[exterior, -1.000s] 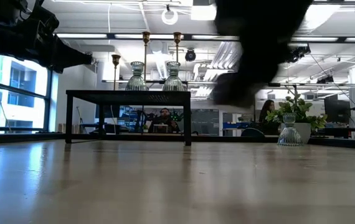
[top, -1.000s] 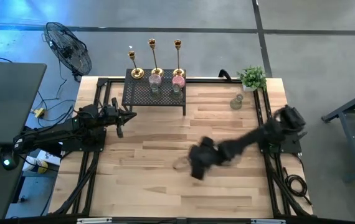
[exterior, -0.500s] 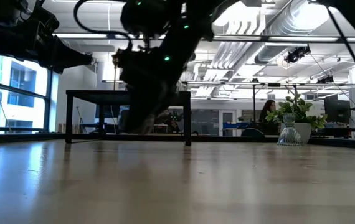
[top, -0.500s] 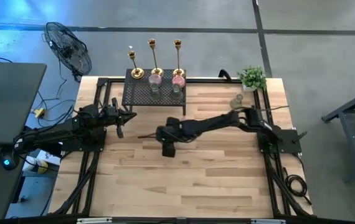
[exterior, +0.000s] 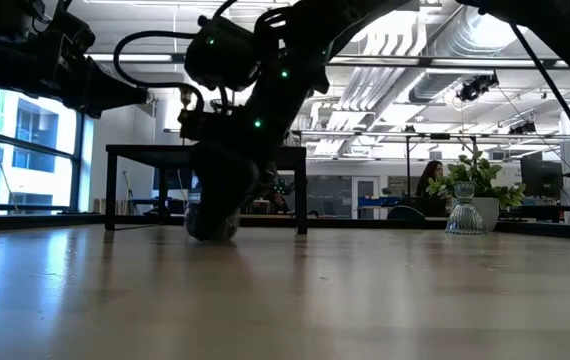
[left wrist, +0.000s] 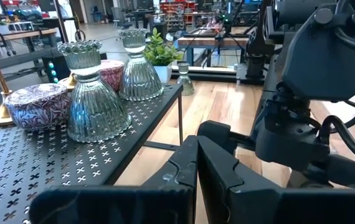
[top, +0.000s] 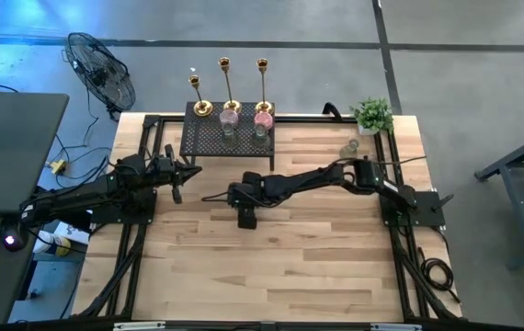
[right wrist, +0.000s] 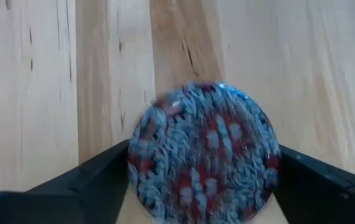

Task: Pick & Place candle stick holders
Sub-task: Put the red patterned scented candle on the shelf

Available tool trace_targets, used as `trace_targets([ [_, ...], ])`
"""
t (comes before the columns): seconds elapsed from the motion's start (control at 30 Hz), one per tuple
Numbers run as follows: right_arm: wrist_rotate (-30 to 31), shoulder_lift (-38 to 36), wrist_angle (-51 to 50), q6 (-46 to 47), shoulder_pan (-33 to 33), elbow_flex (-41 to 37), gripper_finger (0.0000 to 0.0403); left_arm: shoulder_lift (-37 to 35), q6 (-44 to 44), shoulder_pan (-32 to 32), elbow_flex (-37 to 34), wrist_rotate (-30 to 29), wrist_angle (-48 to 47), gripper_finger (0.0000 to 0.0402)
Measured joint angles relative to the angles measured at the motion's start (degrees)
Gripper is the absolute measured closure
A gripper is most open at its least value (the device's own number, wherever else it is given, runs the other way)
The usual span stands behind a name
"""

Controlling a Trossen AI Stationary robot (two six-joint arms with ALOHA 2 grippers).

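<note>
Wooden table [top: 280, 267]; right claw [right wrist: 203, 186] is open around patterned round holder [right wrist: 203, 152].

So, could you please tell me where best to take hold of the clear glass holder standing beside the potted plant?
The clear glass holder is probably best gripped at its narrow neck, its slimmest part, just above the flared ribbed skirt. It stands upright, so come in level from the open table side, because the potted plant crowds the far side.
</note>
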Motion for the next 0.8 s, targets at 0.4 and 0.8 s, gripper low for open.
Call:
trace_targets([
  [0.4,0.7,-2.5,-1.1,-3.0,0.6,0.0,0.0024,0.4,0.2,0.0,0.0,0.0,-3.9,0.0397],
  [0.8,6.8,-22.6,23.4,-4.6,7.7,-27.2,0.018,9.0,-3.0,-0.3,0.0,0.8,-5.0,0.0397],
])
